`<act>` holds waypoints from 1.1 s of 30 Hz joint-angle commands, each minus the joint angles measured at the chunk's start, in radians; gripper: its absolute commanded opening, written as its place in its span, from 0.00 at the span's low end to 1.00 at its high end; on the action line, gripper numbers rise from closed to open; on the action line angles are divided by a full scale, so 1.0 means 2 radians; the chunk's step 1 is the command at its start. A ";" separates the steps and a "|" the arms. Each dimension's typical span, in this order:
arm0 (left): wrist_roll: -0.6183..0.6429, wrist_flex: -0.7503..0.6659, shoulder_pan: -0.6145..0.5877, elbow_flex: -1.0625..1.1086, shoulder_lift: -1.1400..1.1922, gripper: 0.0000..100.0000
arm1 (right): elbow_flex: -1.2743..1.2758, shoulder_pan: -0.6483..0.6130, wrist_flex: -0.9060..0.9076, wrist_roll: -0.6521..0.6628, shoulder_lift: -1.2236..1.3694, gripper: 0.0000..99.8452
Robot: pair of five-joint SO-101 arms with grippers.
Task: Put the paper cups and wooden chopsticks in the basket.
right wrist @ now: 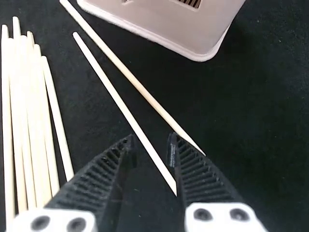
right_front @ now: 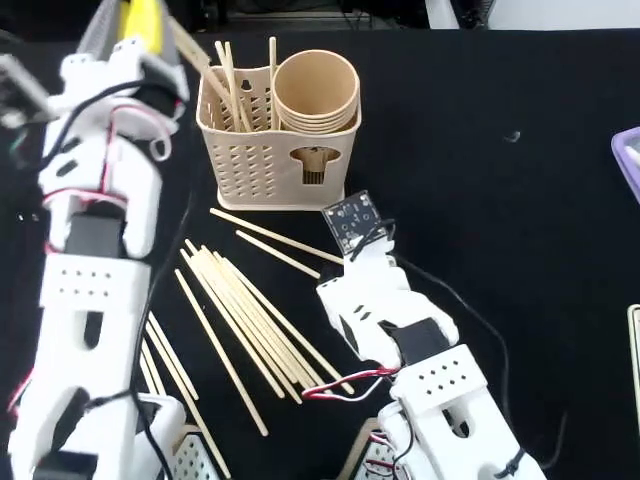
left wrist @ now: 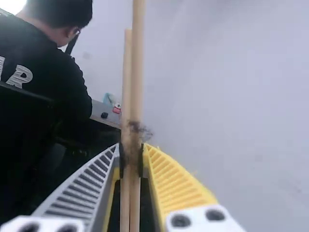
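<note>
Left gripper (left wrist: 131, 151) pinched two chopsticks (left wrist: 137, 72); paper cups (right_front: 316, 95) stood in the basket (right_front: 255, 170), yet many loose chopsticks (right_front: 245, 310) lay lower left.

The chopsticks (right_front: 250, 320) are pale bare wood, matt and smooth (one in the left hand (left wrist: 130, 157) carries a dark rough smudge). The basket (right_front: 250, 165) is beige plastic, faintly glossy; the paper cups (right_front: 316, 88) matt tan. The worktop (right_front: 500, 220) is matt black. The right hand (right wrist: 149, 145) has ribbed black plastic fingers (right wrist: 203, 179).
</note>
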 commanded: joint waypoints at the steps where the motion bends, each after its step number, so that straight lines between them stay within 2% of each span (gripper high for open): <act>1: -0.074 -0.009 0.034 -0.040 0.043 0.03 | -0.004 0.003 -0.012 0.001 -0.016 0.12; 6: -0.128 -0.012 0.040 -0.007 0.074 0.03 | -0.003 0.003 -0.012 0.001 -0.016 0.12; 15: -0.126 -0.011 0.039 0.049 0.075 0.04 | -0.003 0.003 -0.012 0.001 -0.016 0.12; 21: -0.125 -0.006 0.039 0.049 0.074 0.20 | -0.003 0.003 -0.012 0.001 -0.016 0.12; 29: -0.125 0.092 0.033 -0.009 0.073 0.15 | -0.003 0.003 -0.012 0.001 -0.016 0.12; 33: -0.125 0.180 0.011 -0.059 0.044 0.11 | -0.003 0.003 -0.012 0.001 -0.016 0.12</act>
